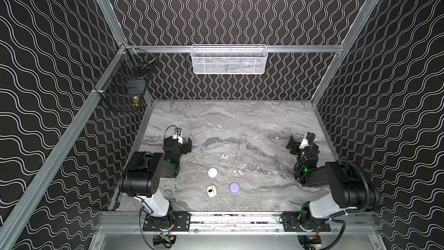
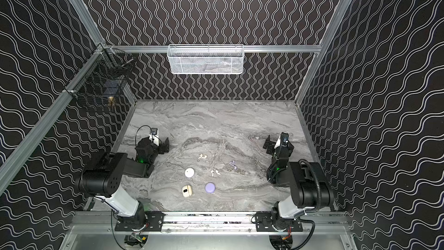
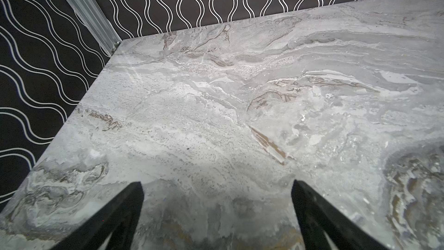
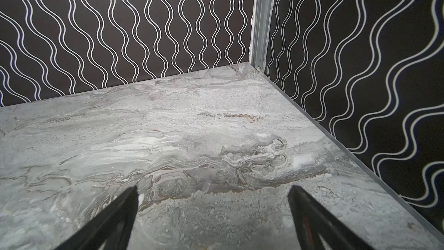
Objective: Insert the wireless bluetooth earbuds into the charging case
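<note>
Three pairs of earbuds lie mid-table in both top views: an off-white pair [image 1: 224, 156] [image 2: 202, 156], a white pair [image 1: 237, 172] [image 2: 215, 171] and a lilac pair [image 1: 255, 164] [image 2: 233, 164]. Nearer the front sit three shut charging cases: a round white case [image 1: 212, 172] [image 2: 189, 172], a cream case [image 1: 211, 191] [image 2: 187, 191] and a lilac case [image 1: 234, 187] [image 2: 210, 187]. My left gripper [image 1: 188, 145] [image 3: 216, 183] hangs open at the left, well away from them. The right gripper [image 1: 292, 145] [image 4: 213, 188] is open at the right. Both wrist views show only bare marble between the fingers.
A white mesh basket [image 1: 228, 59] hangs on the back rail and a black wire basket [image 1: 125, 85] on the left wall. Patterned walls enclose the marble table [image 1: 240, 121] on three sides. The arm bases stand on the front rail [image 1: 235, 220].
</note>
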Tool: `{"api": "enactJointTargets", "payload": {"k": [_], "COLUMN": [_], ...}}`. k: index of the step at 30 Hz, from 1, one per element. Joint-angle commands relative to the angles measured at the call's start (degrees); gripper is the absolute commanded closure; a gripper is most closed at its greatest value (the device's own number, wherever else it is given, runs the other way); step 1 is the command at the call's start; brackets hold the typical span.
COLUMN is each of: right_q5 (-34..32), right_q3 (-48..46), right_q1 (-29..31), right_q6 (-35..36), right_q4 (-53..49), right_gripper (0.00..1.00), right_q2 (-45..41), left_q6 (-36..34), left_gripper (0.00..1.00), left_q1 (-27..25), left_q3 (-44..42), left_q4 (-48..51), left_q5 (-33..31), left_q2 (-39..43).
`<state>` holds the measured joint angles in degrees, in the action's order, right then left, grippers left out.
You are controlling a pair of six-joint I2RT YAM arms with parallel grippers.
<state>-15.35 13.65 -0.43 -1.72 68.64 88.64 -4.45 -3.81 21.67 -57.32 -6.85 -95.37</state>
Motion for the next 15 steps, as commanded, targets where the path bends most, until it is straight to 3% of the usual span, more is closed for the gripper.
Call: {"api": "enactJointTargets", "payload": {"k": [1,15], "right_q5": [0.1,-0.2], "right_q3": [0.0,0.0], "right_q1": [0.1,0.4], "right_q6": [0.5,0.6], "right_q4": [2.7,2.9], "right_gripper": [0.0,0.0], "right_q2": [-0.1,0.1], "left_q6": [0.6,0.4], "left_gripper": [0.01,0.01], "left_q1": [-0.2,-0.4], "left_q3": [-0.3,-0.3], "left_q4": [-1.4,-1.5], "left_q5": [0.3,0.1], "left_q2": [0.3,0.3]}}
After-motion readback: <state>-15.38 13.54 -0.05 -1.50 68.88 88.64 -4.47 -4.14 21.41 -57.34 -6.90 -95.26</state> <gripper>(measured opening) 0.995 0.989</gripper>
